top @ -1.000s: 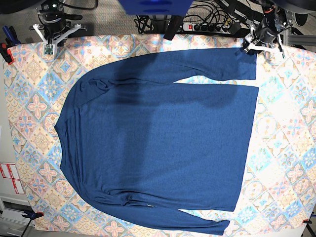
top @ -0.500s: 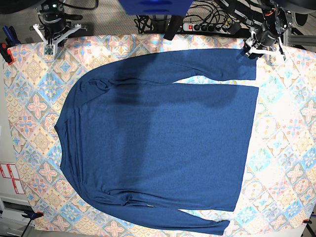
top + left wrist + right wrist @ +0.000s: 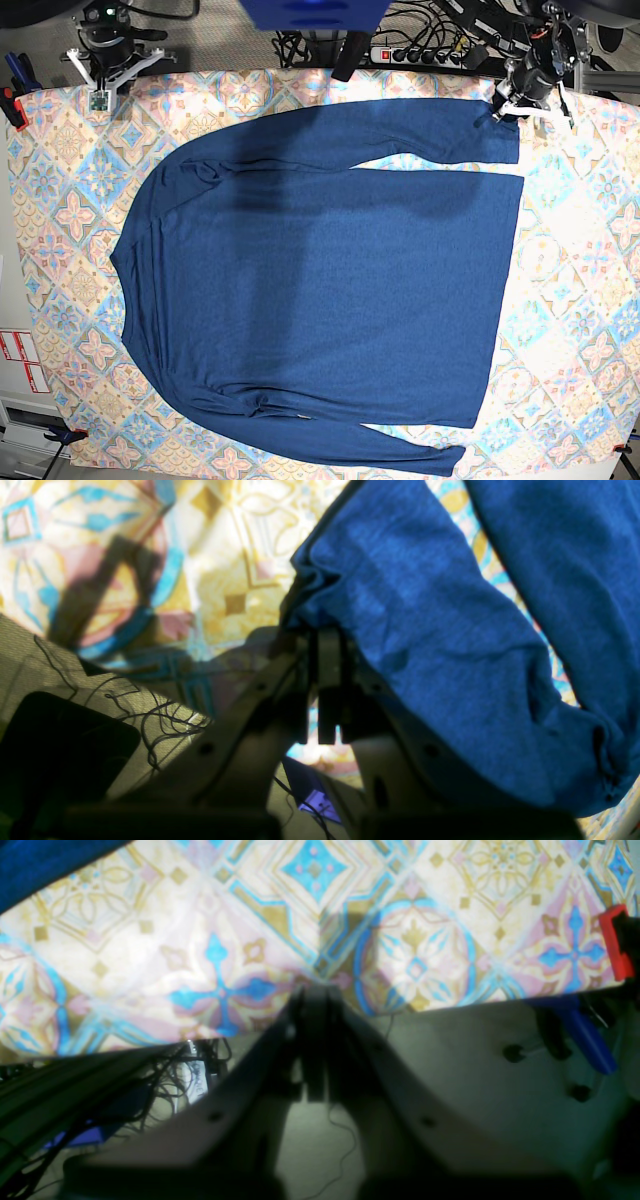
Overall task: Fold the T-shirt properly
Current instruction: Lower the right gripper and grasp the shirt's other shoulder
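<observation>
Garment: the plain dark navy-blue long-sleeved knit T-shirt (image 3: 320,270) lies flat and spread on the patterned blue, pink and gold tablecloth (image 3: 580,300); collar toward the base view's left, hem toward its right; both sleeves run along the body, one at the far edge, one at the near edge
Left gripper: the left gripper (image 3: 327,645) sits at the cuff of the far sleeve (image 3: 440,130), at the cloth's far right corner in the base view; its jaws are pinched together with the cuff's edge bunched between them, so it is grasping the T-shirt
Change: a second ago those jaws stood apart over the cuff; they have since snapped closed, and the cuff fabric now puckers at the fingertips
Meaning: judged from this, the grasp on the sleeve is made; the sleeve can probably be lifted and laid over the body as a first fold; no fold is yet in place
Right gripper: the right gripper (image 3: 315,1005) hovers at the far left corner; clenched on nothing; unchanged
Risk: thin knit may slip from so narrow a pinch
</observation>
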`<act>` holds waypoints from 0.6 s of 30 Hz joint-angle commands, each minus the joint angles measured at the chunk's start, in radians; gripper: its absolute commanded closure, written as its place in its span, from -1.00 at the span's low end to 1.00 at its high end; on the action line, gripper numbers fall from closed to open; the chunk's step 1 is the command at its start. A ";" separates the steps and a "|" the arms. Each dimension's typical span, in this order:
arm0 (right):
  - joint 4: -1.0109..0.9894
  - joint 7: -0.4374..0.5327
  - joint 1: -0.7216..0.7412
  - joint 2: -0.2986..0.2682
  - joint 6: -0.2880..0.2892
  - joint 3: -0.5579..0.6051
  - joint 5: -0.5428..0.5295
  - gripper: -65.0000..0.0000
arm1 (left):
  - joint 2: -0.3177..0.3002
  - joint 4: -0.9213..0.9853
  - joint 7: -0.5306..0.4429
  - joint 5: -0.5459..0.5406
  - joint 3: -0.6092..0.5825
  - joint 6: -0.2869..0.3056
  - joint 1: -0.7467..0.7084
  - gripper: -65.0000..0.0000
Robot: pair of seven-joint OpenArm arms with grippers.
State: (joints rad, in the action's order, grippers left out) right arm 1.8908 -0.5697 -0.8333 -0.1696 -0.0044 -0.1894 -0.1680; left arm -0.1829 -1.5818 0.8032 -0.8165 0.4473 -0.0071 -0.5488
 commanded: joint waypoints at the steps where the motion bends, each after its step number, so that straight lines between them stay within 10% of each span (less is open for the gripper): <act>1: 0.014 0.018 -0.008 -0.008 -0.003 -0.005 0.000 1.00 | -0.005 -0.007 0.014 -0.002 0.002 -0.001 -0.017 1.00; 18: 0.014 -0.129 0.131 -0.014 -0.001 0.047 0.000 0.67 | 0.015 -0.162 0.012 -0.002 0.008 -0.001 -0.073 1.00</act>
State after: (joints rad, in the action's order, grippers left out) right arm 1.8896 -0.7109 -0.6968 -0.1738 -0.0013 -0.1375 -0.1688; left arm -0.1608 -1.7279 0.8234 -0.8120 0.4492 -0.0120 -0.6159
